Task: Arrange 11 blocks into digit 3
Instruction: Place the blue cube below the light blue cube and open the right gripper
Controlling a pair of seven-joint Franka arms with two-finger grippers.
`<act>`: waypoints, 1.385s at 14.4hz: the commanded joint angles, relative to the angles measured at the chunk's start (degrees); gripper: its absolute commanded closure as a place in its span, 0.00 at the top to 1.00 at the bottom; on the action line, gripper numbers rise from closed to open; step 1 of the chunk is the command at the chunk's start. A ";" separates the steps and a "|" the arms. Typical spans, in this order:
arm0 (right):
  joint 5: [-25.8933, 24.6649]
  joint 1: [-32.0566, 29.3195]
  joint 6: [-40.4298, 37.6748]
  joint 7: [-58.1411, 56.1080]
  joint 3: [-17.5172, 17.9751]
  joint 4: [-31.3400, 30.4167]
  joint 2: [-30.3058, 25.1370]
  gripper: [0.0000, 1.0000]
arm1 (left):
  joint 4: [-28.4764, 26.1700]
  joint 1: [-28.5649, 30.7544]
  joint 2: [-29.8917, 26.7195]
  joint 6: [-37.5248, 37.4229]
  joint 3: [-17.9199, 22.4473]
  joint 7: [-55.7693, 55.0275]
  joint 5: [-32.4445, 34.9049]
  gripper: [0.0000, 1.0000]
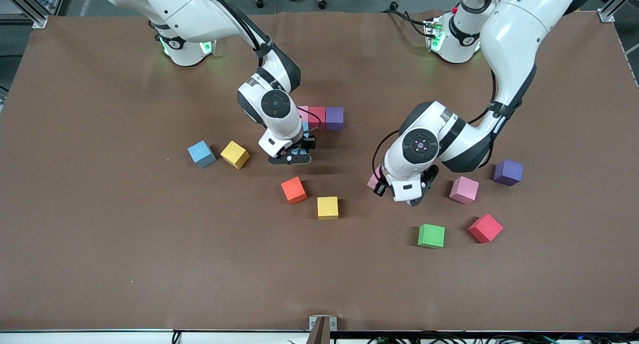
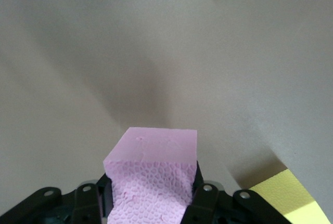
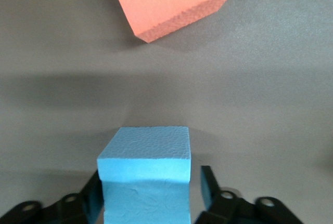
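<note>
A brown table (image 1: 100, 264) carries everything, with a pale floor strip at its near edge and grey floor, a chair's wheels and metal posts above its top edge.

Nearest the camera lie a green block (image 1: 431, 235) and a red block (image 1: 485, 228), toward the left arm's end. Farther up sit a yellow block (image 1: 327, 207) and an orange block (image 1: 293, 189) near mid-table, then a pink block (image 1: 464, 189) and a purple block (image 1: 508, 172).

The left gripper (image 2: 151, 200) is clamped on a pink cube (image 2: 153, 182), well above the table beside that loose pink block.

Toward the right arm's end lie a yellow cube (image 1: 235, 154) and a blue block (image 1: 201, 154), close together.

The right gripper (image 3: 148, 203) is opening around a blue cube (image 3: 144, 174), low over the table between the orange block and the row.

Farthest is the row (image 1: 322, 117) that begins the digit 3: pink, red and purple, touching.
</note>
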 commanded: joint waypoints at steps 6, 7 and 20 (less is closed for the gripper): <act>-0.61 0.11 0.12 1.44 -0.05 0.28 -0.19 1.00 | 0.88 -3.00 1.89 0.33 0.03 -11.76 -0.15 0.12; -0.61 0.19 0.47 1.53 -0.14 0.37 -0.19 1.00 | 0.88 -3.00 1.89 0.33 0.03 -14.13 0.03 0.12; -0.17 -0.15 0.74 1.26 -0.14 1.69 -0.80 1.00 | 0.61 -4.76 2.85 1.91 0.03 -26.20 -0.50 0.13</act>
